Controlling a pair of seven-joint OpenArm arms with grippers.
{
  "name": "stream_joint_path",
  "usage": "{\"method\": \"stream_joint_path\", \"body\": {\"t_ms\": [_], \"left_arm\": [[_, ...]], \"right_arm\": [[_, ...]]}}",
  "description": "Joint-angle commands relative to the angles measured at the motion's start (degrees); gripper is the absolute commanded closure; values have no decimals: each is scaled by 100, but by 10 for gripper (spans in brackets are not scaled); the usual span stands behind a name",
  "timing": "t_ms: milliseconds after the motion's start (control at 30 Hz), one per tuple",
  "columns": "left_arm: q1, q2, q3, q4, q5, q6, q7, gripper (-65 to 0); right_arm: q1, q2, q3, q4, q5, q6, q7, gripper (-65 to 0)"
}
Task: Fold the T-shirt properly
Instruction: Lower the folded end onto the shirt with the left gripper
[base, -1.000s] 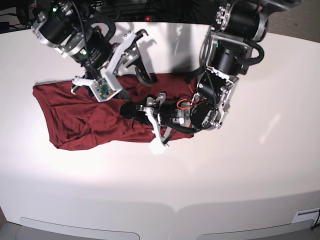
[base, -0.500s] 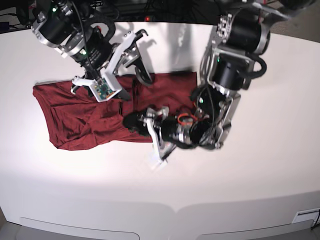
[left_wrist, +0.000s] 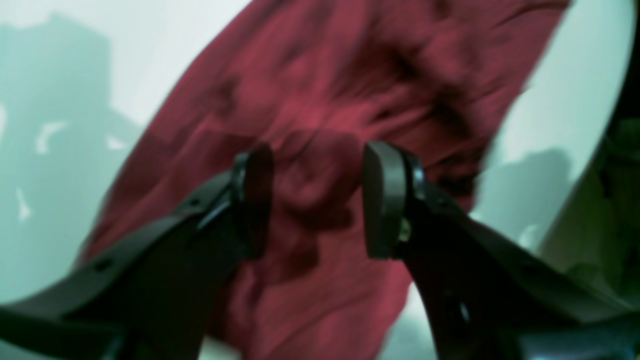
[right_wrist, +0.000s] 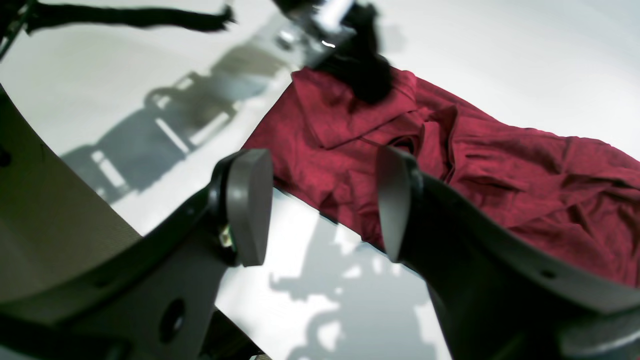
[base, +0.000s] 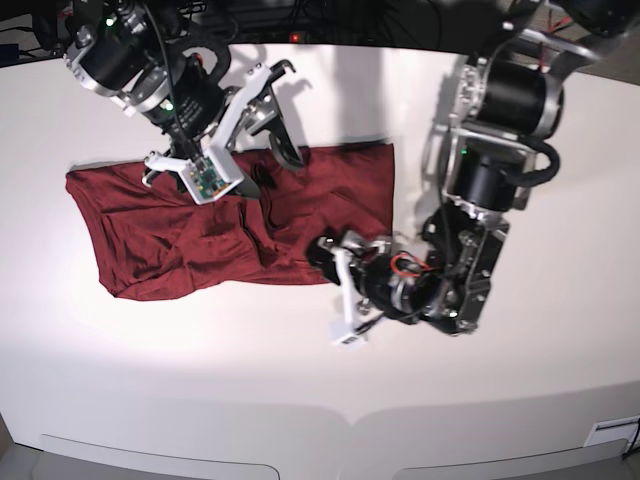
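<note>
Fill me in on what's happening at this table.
A two-armed robot is folding a dark red T-shirt that lies rumpled on the white table. The left gripper is open at the shirt's near edge, holding nothing. The right gripper hangs open over the far edge, also empty. The fold is not finished.

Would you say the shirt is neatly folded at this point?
No: the T-shirt lies rumpled and uneven, creased across the middle.
</note>
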Motion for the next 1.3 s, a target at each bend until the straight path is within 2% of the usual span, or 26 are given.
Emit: {"method": "stream_joint_path", "body": {"t_ms": [0,133,233,367,467,967,1033,1167,1267], "left_arm": [[-203,-138,-11,92,-170,-38,-85,-279],[-63,-719,-11,92,-732,-38,-79,-279],[127,-984,-11,92,-1215,-38,9,-279],[352,-1010,-11,92,-2385,-38,553,-279],[398,-960,-11,96,-2776,-38,581,-279],[345,-931,-11,728,-2745,-26,673,-279],[387,-929,-11,728,-2430,-26,557,-279],[442,-931,-11,728,-1322,-24,59,-279],[380,-931,-11,730,-1163,20,0,-279]], "right_arm": [[15,0,2,90,186,8,129,-331],[15,0,2,90,369,8,129,-331],[17,0,2,87,348,8,111,-331],[20,-2,2,87,350,8,114,-331],[17,0,2,87,348,8,111,-331],[17,0,2,87,330,8,92,-331],[15,-2,2,87,330,8,90,-331],[15,0,2,87,330,8,92,-331],[17,0,2,87,332,8,92,-331]]}}
